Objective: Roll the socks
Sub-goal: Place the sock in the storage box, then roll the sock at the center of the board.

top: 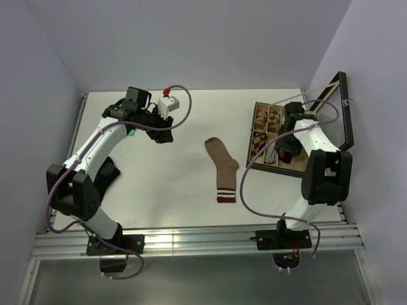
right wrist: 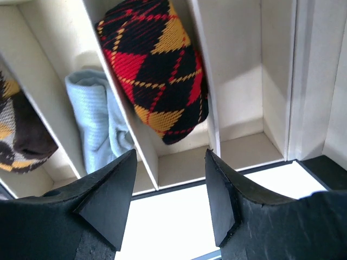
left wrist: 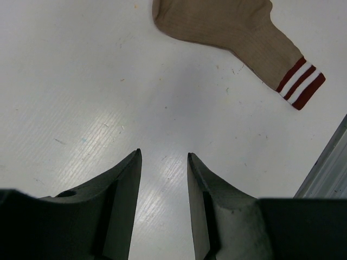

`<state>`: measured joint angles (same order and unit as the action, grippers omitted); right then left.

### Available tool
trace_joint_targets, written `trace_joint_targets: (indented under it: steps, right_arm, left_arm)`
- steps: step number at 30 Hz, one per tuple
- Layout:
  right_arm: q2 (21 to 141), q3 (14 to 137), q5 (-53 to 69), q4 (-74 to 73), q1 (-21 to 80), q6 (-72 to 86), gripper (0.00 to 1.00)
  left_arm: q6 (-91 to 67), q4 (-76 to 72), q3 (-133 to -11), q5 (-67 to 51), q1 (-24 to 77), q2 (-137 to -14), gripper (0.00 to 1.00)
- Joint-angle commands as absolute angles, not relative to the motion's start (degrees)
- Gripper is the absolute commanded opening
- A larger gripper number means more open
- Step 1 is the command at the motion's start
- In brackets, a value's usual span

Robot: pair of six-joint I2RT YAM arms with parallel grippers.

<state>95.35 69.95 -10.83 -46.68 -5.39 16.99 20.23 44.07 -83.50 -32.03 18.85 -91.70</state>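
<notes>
- The right gripper [right wrist: 171, 154] has its jaws apart with nothing between them. It hangs just over the near rim of the divider box [top: 253, 136].
- Straight ahead of that gap, inside one of the box's long compartments, sits the black argyle sock [right wrist: 154, 65]. It is bundled into a fat roll of red, orange and yellow diamonds and touches the divider walls on both sides.
- In the next compartment to the left of the roll lies a folded light blue sock [right wrist: 95, 119]. One compartment further left is a brown argyle sock [right wrist: 21, 135], only partly in view.
- The box's black-framed lid [top: 346, 114] stands open along its right side.
- The left gripper [left wrist: 164, 154] also has its jaws apart and empty. It hovers above the bare white table [left wrist: 65, 81], well to the left of the box.
- The tan sock [top: 222, 166] lies flat and unrolled on the table between the left gripper and the box. It is just beside the box's left edge and does not touch it.
- Its maroon cuff with white stripes points toward the arm bases and its toe points away from them.
- Neither gripper touches either sock.
</notes>
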Motion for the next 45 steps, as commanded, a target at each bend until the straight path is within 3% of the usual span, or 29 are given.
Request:
trace_joint_targets:
  steps: [1, 10, 15, 19, 28, 45]
  right_arm:
    - [92.29, 70.31, -11.42, -47.9, -4.48, 17.22, 0.61]
    - [81.58, 71.02, -10.28, -46.06, -1.77, 18.54, 0.6]
    - [77.26, 67.86, -10.02, -42.28, 4.74, 21.09, 0.6]
    - [75.06, 66.36, -10.36, -40.08, 7.82, 23.55, 0.59]
    - [67.42, 65.13, -8.27, -37.18, 9.58, 28.38, 0.59]
    - [58.98, 58.1, -5.45, -35.95, 11.77, 29.44, 0.59]
  left_arm:
    - [20.39, 44.3, -85.17, -31.91, 19.16, -91.32, 0.44]
    - [20.13, 42.19, -83.24, -31.29, 19.16, -88.51, 0.45]
    - [21.88, 31.77, -73.85, -29.03, 21.17, -81.84, 0.49]
    - [22.5, 19.71, -61.56, -13.77, 31.44, -75.86, 0.54]
    - [21.45, 6.36, -50.47, -2.65, 55.34, -75.32, 0.56]
    - [23.47, -10.71, -42.63, 2.38, 70.4, -83.4, 0.53]
